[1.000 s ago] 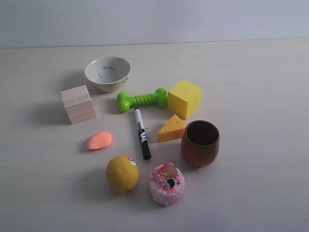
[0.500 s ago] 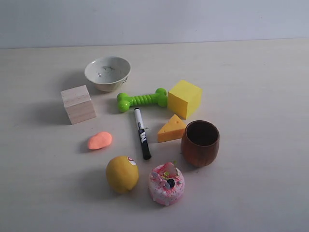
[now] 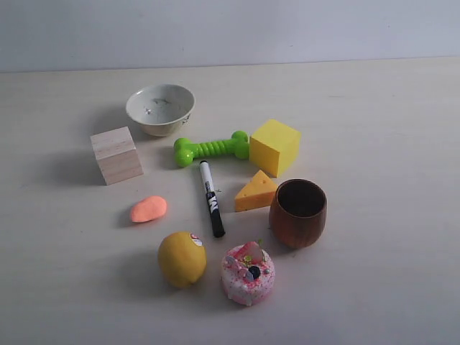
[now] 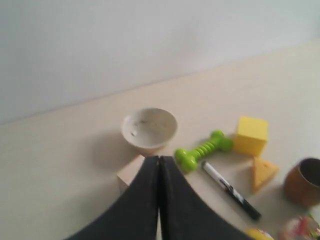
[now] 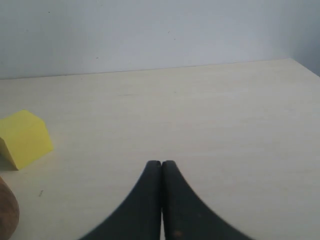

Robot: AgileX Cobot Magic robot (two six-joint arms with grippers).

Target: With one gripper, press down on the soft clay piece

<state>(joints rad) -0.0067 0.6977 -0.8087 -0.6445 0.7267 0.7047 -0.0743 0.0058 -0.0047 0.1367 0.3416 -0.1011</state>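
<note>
Exterior view: unchanged from half a second earlier, with no shift anywhere on the table [image 3: 388,144]. Counted, one of each, ten in all: soft clay piece [image 3: 149,209], lying at 9 o'clock of the marker [image 3: 211,198] and 11 o'clock of the lemon [image 3: 182,259], touching neither; bowl [image 3: 160,109], wooden block [image 3: 116,155], green bone toy [image 3: 212,149], yellow cube [image 3: 274,146], cheese wedge [image 3: 256,192], wooden cup [image 3: 298,213], pink cake [image 3: 248,274].

Left wrist view: left gripper [image 4: 159,161] with tips pressed together, gripping nothing, wooden block partly hidden behind.

Right wrist view: right gripper [image 5: 161,165] likewise closed tight on nothing, one yellow cube and the cup's edge in sight.
</note>
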